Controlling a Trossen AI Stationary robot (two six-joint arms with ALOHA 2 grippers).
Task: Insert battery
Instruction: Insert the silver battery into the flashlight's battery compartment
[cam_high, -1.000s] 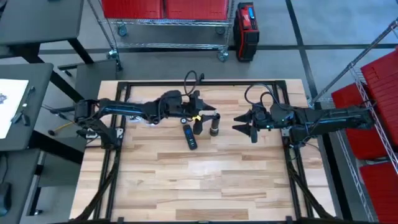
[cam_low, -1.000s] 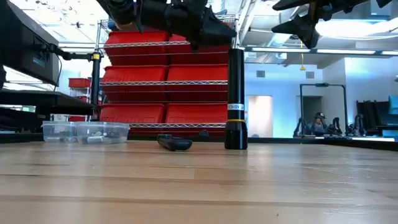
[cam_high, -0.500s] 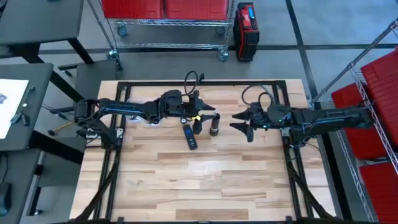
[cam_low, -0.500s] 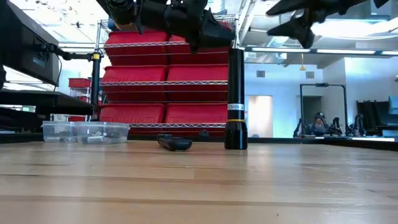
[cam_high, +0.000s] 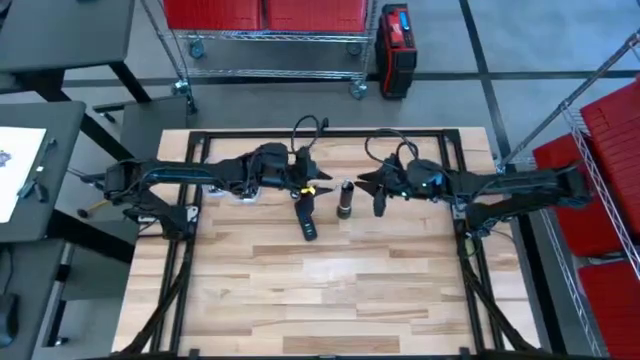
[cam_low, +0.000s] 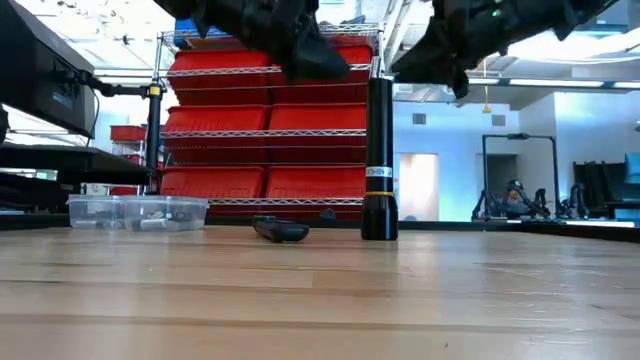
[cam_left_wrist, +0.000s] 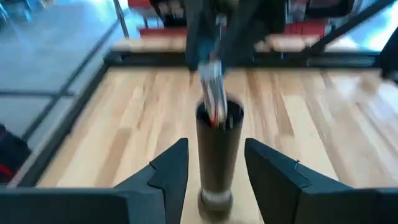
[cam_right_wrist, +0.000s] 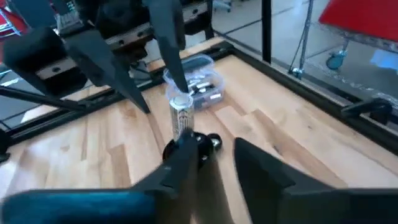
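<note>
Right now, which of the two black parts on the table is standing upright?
The tall black tube stands upright on its end; the shorter black part beside it lies flat on the wood.

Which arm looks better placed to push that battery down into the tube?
Probably the left. Its open claw is right at the top of the battery sticking out of the flashlight tube; the right claw, also open, sits beside it.

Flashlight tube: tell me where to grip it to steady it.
Grip the flashlight tube around its mid barrel, claw level, coming from the side. It stands upright on the table, and its open top must stay clear for the battery.
</note>
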